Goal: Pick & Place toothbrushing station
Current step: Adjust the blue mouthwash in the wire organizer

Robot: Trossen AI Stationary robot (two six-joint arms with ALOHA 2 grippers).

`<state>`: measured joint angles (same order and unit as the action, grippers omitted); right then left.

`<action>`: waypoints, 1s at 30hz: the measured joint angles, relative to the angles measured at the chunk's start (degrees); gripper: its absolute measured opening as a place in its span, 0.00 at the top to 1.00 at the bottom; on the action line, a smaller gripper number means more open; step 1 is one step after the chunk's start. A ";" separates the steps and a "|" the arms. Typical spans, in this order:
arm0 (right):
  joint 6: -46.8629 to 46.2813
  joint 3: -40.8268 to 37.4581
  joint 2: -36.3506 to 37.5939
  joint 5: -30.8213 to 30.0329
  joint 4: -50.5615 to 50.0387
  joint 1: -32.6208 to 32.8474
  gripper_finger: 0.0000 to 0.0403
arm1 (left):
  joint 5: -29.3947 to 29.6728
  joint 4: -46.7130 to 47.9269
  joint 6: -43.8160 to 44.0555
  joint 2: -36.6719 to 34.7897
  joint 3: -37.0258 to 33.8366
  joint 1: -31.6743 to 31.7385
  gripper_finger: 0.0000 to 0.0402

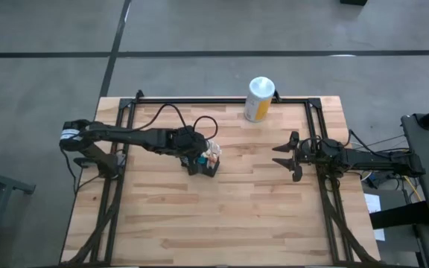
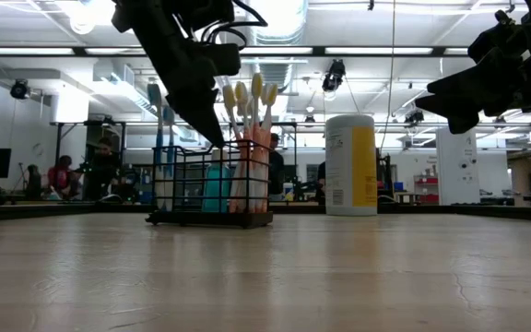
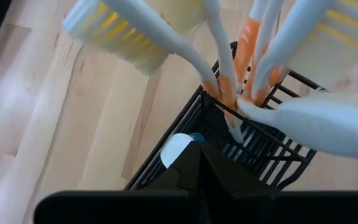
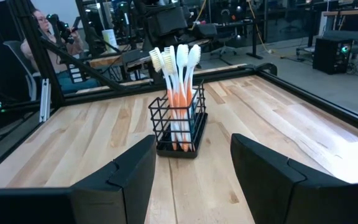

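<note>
Toothbrushing station (image 1: 209,160) upright on table (image 1: 222,223), toothbrushes (image 2: 252,97) pointing up

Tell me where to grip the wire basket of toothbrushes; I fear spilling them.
Grip the wire basket by its top rim wire, coming from above on the side clear of the toothbrushes. The walls are thin open wire and the brushes stand upright, crowding one end.

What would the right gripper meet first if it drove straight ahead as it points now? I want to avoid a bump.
Probably the wire basket of toothbrushes, dead ahead between the right gripper's open fingers; bare table lies between.
</note>
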<state>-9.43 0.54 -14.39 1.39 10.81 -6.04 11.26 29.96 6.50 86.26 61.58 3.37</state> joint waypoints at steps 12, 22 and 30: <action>0.00 0.02 0.00 0.00 0.00 0.00 0.50 | -1.61 1.55 2.53 -0.04 0.00 -0.06 0.98; 0.00 0.02 0.00 0.01 0.00 0.00 0.50 | -2.34 1.73 3.05 -0.04 0.00 -0.03 0.97; 0.00 0.00 0.00 0.00 0.00 0.00 0.50 | -3.78 2.12 5.30 -0.08 0.02 0.01 0.98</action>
<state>-9.43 0.54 -14.39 1.39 10.80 -6.04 7.48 32.07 11.80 86.18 61.60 3.38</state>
